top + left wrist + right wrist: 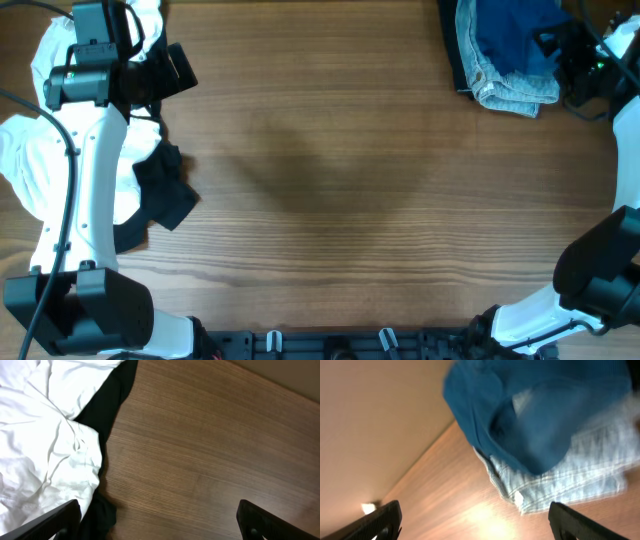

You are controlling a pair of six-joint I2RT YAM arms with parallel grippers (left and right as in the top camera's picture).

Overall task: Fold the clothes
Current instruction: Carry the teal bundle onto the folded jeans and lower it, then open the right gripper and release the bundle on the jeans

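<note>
A dark-blue shirt lies crumpled on pale denim at the table's far right corner; both also show in the right wrist view, the shirt above the denim. My right gripper hovers beside that pile, open and empty. White garments and a black garment lie heaped at the left edge, also seen in the left wrist view as white cloth and black cloth. My left gripper is open and empty above bare wood next to them.
The wooden table spans the view. The left arm's white link crosses over the left heap. The right arm's base stands at the front right. A black rail runs along the front edge.
</note>
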